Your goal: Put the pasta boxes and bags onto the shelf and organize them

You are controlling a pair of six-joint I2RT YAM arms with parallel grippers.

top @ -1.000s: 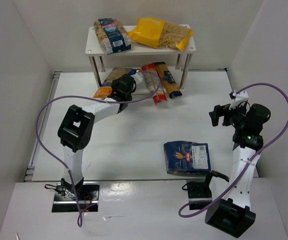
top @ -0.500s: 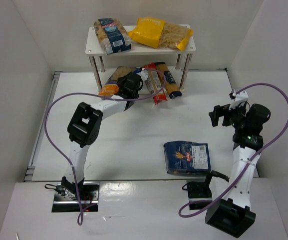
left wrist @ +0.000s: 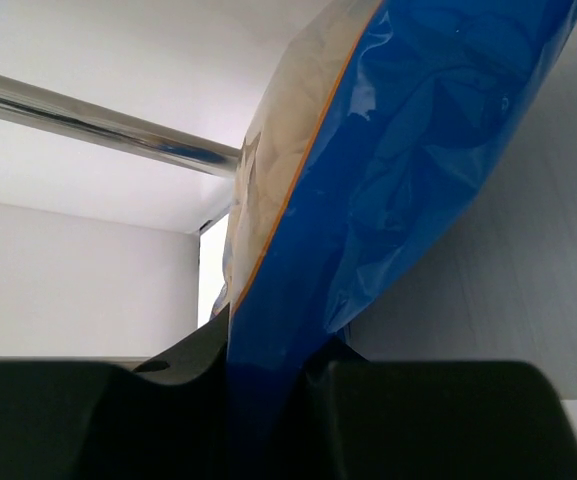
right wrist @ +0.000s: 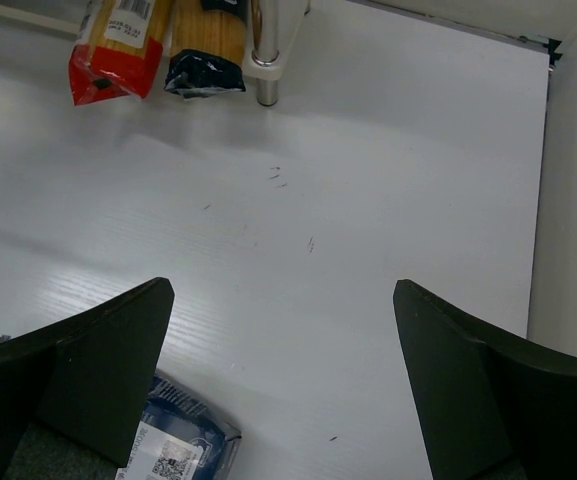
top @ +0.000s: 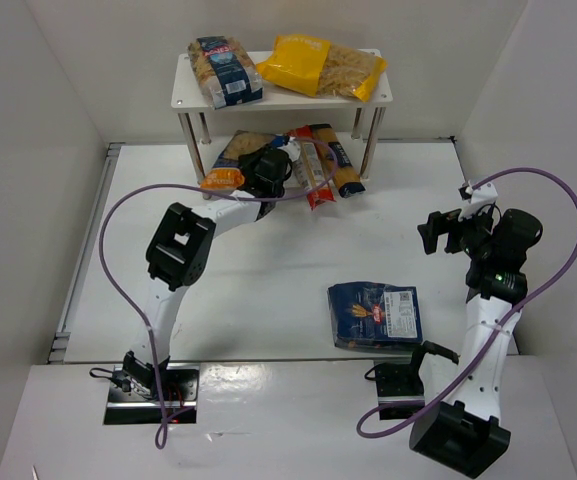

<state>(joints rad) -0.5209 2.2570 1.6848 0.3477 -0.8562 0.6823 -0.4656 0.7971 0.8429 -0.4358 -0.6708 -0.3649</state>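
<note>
My left gripper (top: 260, 166) is shut on the blue-and-orange bag (top: 230, 158), holding it at the left of the shelf's (top: 190, 92) lower tier. In the left wrist view the bag's blue film (left wrist: 398, 150) is pinched between the jaws of the gripper (left wrist: 268, 345). On the top tier lie a blue-labelled clear bag (top: 226, 70) and a yellow bag (top: 320, 66). Long red and orange packets (top: 320, 168) stick out of the lower tier. The flat dark blue pack (top: 375, 314) lies on the table. My right gripper (top: 438, 232) hangs open above the table (right wrist: 283, 300).
A silver shelf leg (left wrist: 98, 125) crosses close behind the held bag. In the right wrist view the packets' ends (right wrist: 118, 55) and a front shelf leg (right wrist: 265, 75) lie ahead, with the dark blue pack's corner (right wrist: 173, 450) below. White walls enclose the table.
My left arm has moved slightly to the right, carrying the blue-and-orange bag along under the top tier. The right arm has stayed still.
</note>
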